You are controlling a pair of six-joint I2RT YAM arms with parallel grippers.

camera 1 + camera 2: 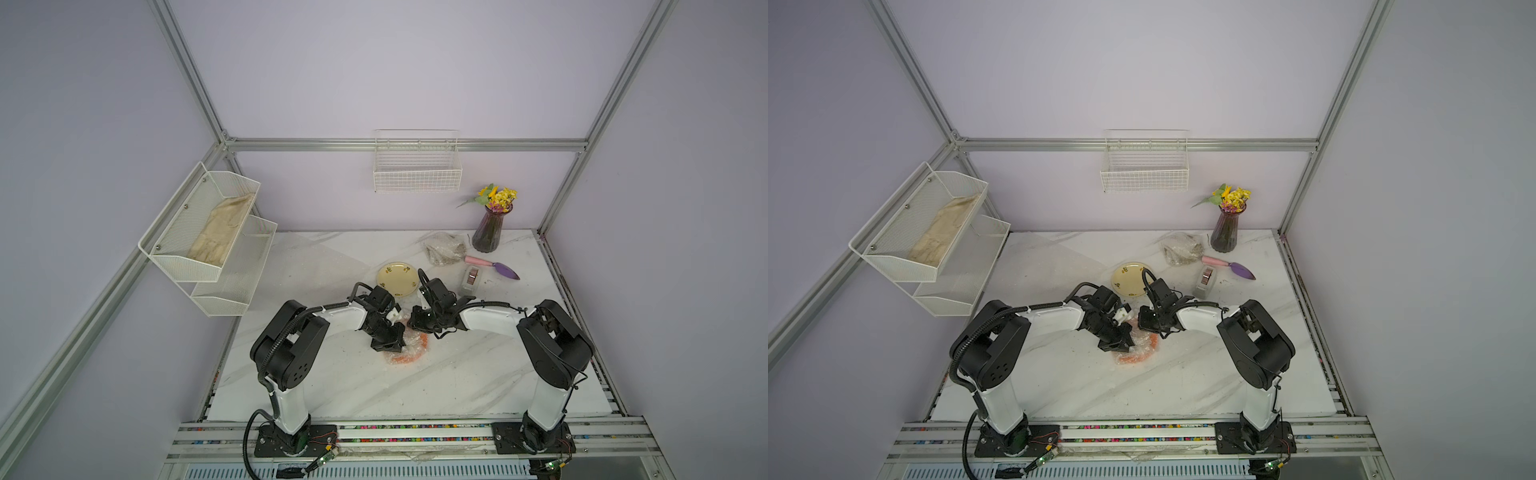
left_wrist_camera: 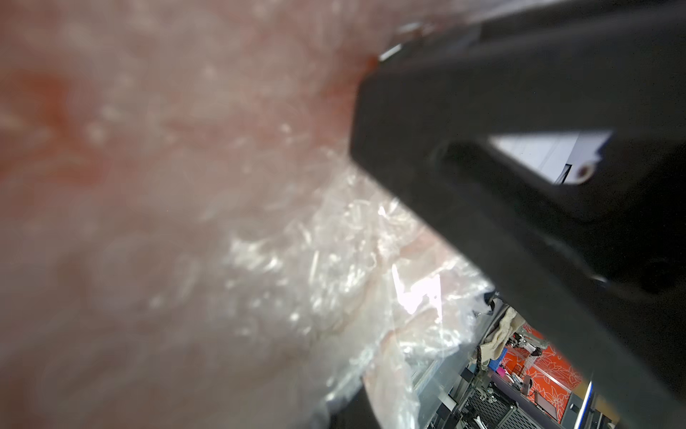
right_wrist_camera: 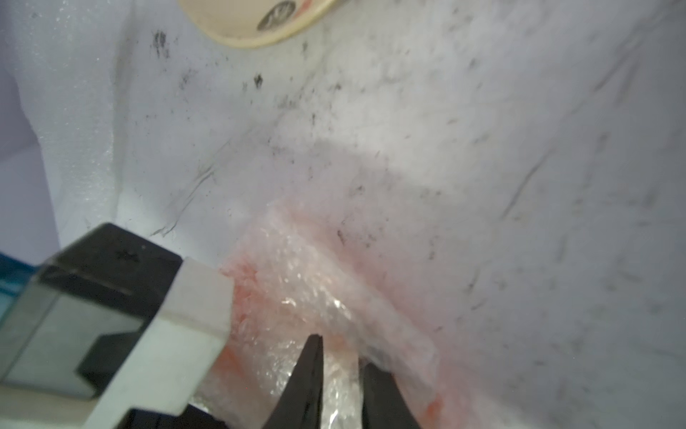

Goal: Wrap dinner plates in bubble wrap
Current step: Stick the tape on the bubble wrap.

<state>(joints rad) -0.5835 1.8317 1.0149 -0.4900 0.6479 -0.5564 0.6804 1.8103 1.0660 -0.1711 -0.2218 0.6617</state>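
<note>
Far left, the white mesh shelf (image 1: pixel 178 232) hangs off the frame past the table's left edge, with a beige cloth (image 1: pixel 220 232) in its upper tray. Just inside that edge, near the far corner, a flat sheet (image 1: pixel 307 257) of bubble wrap lies faint on the marble table (image 1: pixel 374 390). Moving in, the left gripper (image 1: pixel 390 344) is down on the middle bundle with its jaws together. Whether a fold is pinched between them I cannot tell, since the left wrist view is blurred wrap right at the lens. The bundle sits mid-table, well off every edge, with a broad run of open marble between it and the near edge. Inside is the orange plate (image 1: pixel 405 358), lying flat and showing as orange arcs through cloudy, crinkled bubble wrap (image 1: pixel 413 348) bunched loosely over it. The right gripper (image 3: pixel 339 353) stands at the bundle's far side, fingers a little apart, tips close to the wrap. Just behind both grippers lies the yellow plate (image 1: pixel 397 278), unwrapped. Farther right and back are a second bundle of wrap (image 1: pixel 444 248), a grey tape dispenser (image 1: pixel 471 280), a pink-handled trowel (image 1: pixel 494 267) and a vase (image 1: pixel 490 232).
</note>
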